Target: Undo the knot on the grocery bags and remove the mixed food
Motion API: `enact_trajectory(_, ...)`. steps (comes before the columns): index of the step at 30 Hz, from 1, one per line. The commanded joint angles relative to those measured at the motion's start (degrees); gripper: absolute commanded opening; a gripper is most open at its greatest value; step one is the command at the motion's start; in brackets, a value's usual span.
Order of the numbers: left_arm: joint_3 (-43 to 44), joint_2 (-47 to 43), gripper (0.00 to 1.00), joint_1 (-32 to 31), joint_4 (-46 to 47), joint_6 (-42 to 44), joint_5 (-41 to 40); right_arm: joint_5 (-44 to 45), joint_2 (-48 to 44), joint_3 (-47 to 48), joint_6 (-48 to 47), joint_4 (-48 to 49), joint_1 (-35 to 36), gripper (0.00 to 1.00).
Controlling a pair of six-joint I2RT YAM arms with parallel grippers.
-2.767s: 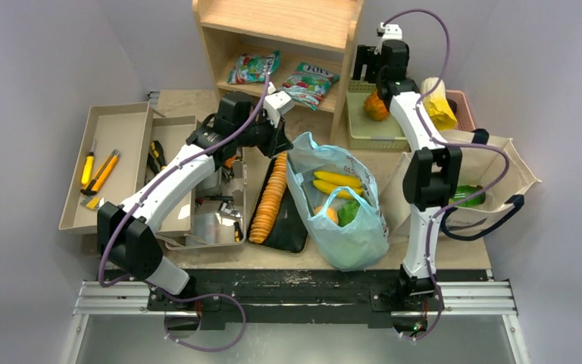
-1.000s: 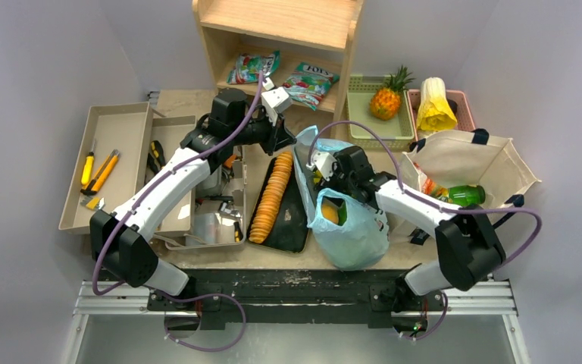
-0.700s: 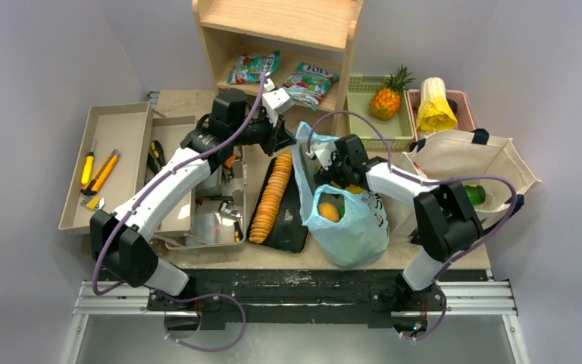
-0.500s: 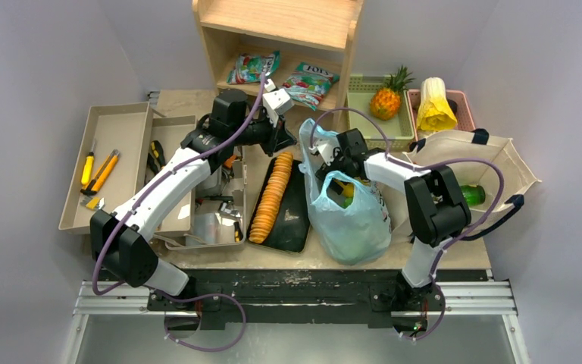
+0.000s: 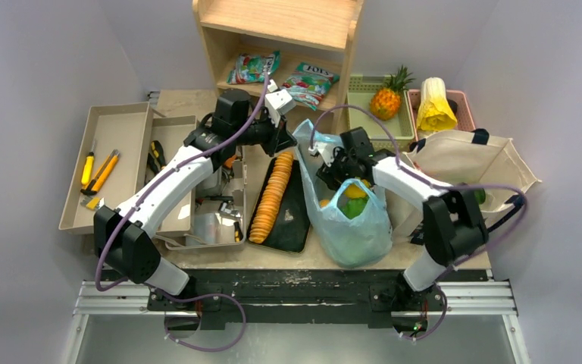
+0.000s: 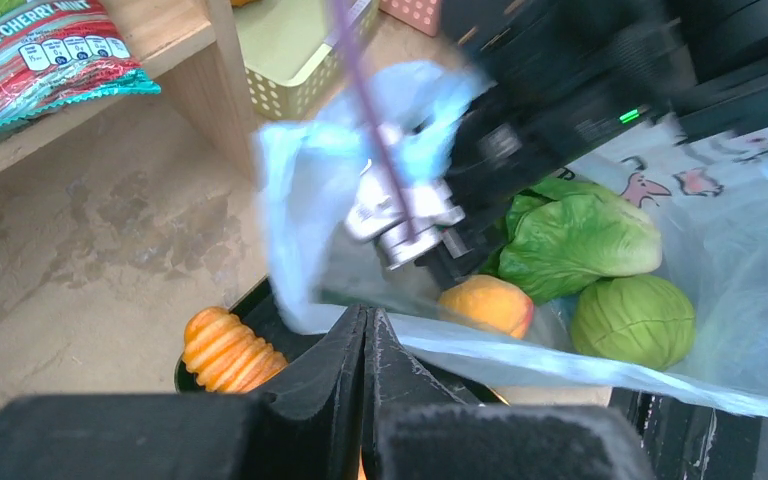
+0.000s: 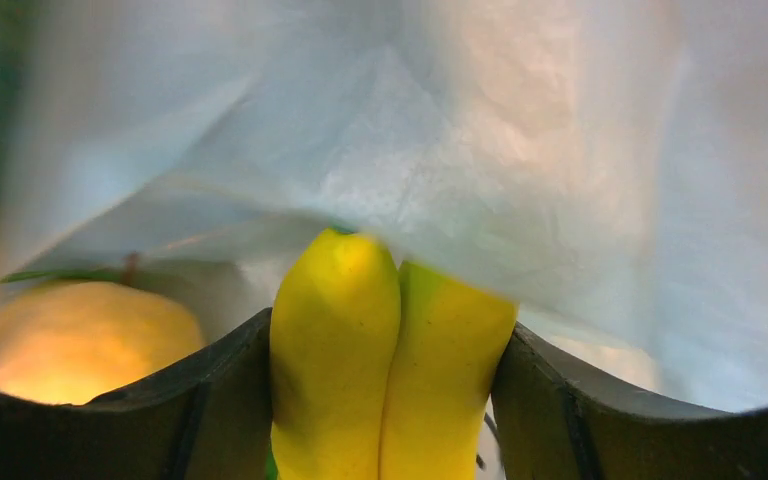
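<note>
Light-blue bag on the bench, knot undone, mouth gaping. Far-left rim pinched flat between the clenched left fingers and drawn taut toward the wooden shelf, apparently to prop the mouth wide for the other arm. Just beside those fingers, outside the bag, the cracker row on its black tray: no part of the job. Beyond them, inside the film: an orange, a leafy cabbage and a round green cabbage. Further right, right fingers sunk into the open mouth and clamped on the yellow produce, one finger touching each side; probably the next item to lift out. Bag film draped close above that grip, orange just to its left. Well to the right of both sets of fingers, the canvas tote standing open, contents waiting. Behind it, a pineapple in the green basket.
</note>
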Motion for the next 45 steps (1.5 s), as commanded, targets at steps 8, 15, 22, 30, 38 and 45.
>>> enact_trajectory(8,2.39,0.83,0.00,0.43,1.36,-1.32,-1.52,-17.58,-22.85,1.87,-2.46,-9.75,0.16,0.00)
enact_trajectory(15,2.49,1.17,0.00,0.79,0.30,-1.97,-3.37,-25.14,-27.90,4.72,-4.19,-17.88,0.22,0.00)
enact_trajectory(22,1.26,0.05,0.00,1.04,0.37,-2.04,-2.47,-25.83,-32.24,9.97,11.61,-6.34,0.14,0.00)
enact_trajectory(30,0.52,-0.88,0.00,1.13,0.81,-1.68,-1.73,-18.59,-30.45,18.88,30.35,8.58,-2.96,0.00)
enact_trajectory(38,0.81,-0.94,0.00,1.13,1.35,-2.38,-1.84,-8.30,-20.45,30.98,48.34,19.41,-15.31,0.00)
enact_trajectory(45,-0.03,-1.74,0.00,1.13,2.22,-2.36,-2.43,3.83,-5.86,39.78,44.63,14.90,-23.10,0.00)
